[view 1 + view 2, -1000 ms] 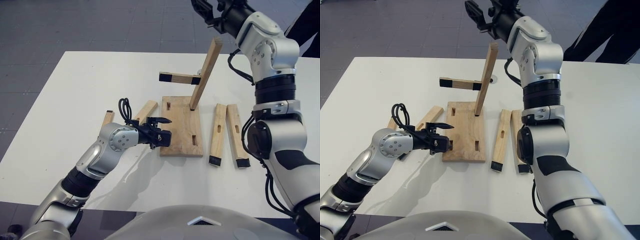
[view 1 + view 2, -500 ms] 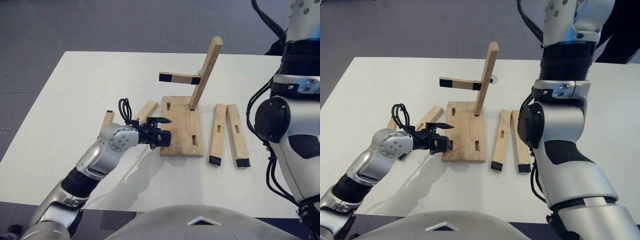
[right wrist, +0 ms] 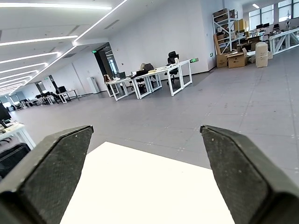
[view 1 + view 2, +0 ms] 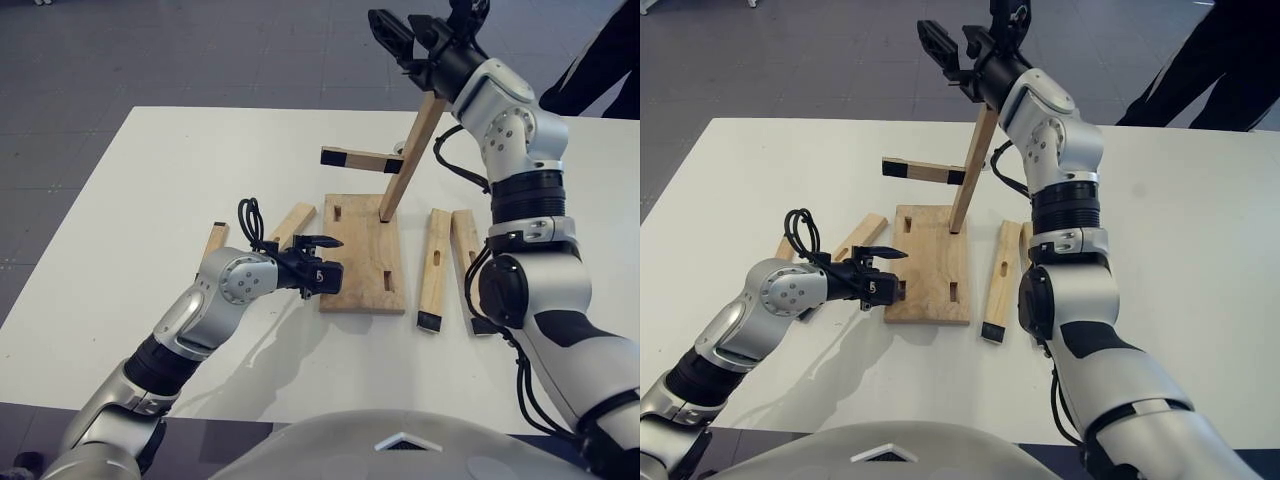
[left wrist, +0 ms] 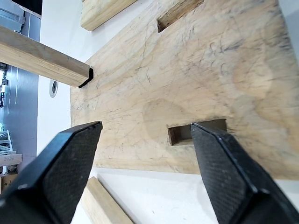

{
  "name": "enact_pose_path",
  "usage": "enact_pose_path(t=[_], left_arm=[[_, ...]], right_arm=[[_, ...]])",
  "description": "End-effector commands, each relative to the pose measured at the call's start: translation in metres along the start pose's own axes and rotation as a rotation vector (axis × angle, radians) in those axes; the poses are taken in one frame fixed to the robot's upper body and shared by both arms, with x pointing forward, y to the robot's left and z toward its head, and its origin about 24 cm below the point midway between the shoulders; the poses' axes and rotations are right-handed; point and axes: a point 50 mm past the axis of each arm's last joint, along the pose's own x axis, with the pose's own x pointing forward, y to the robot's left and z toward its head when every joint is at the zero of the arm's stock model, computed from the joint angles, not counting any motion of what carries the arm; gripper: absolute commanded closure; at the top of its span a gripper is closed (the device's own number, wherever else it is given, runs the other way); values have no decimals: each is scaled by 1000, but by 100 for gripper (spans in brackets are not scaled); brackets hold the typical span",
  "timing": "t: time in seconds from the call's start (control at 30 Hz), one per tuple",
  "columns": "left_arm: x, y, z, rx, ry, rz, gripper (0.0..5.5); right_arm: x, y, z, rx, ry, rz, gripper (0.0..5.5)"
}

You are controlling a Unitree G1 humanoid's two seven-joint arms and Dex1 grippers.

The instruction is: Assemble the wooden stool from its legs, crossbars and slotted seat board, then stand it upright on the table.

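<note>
Change: right gripper point(image 4: 402, 35) has swung back into sight and now hangs over the top of the standing leg; left arm and all the wood are unmoved.
Left gripper point(image 4: 322, 258): black fingers apart, holding nothing, at the near left edge of the seat board, over one slot.
Loose pieces: one short pale wooden bar and one long leg lie on the white bench point(image 4: 150, 180), just left of the board.
Seat board: flat rectangular slotted wooden board point(image 4: 362, 262) lies mid-bench.
Standing leg: long pale wooden leg point(image 4: 412, 150) leans in the far right slot, with a black-tipped crossbar point(image 4: 360, 158) jutting left.
Spare legs: two black-footed wooden legs point(image 4: 433, 268) lie side by side, right of the board.
Right gripper: fingers wide apart, empty.
Meaning: probably a fresh approach to seat or straighten the leaning leg; three slots remain unfilled.
</note>
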Motion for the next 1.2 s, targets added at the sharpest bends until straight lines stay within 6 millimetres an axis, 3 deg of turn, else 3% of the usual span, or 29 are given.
enact_pose_path(t=[0.03,0.2,0.3,0.43,0.57,0.7,0.83,0.97,1.1,1.2], left_arm=[[4,-10,-6,-29,31,-44,199],[4,-10,-6,-33,26,-56,199],[4,-4,-7,-41,24,-29,199],[3,12,0,-79,-67,96,199],[0,17,1,-94,-97,148,199],[-2,19,-2,-102,-93,165,199],[-10,26,0,-155,-156,314,199],[-19,21,-11,-374,-214,544,199],[-29,3,-32,-622,-186,750,199],[-36,-1,-46,-765,-136,930,199]], right_arm=[[-6,14,31,19,-126,46,126],[-29,37,123,-24,-463,119,126],[-51,27,131,-100,-481,51,126],[-89,2,84,-205,-341,-123,126],[-136,-10,32,-275,-245,-228,126],[-170,-30,-3,-311,-142,-419,126],[-196,-27,-47,-258,-20,-475,126],[-229,-17,-94,-130,128,-527,126],[-256,0,-121,-73,242,-578,126],[-262,3,-127,-57,278,-590,126]])
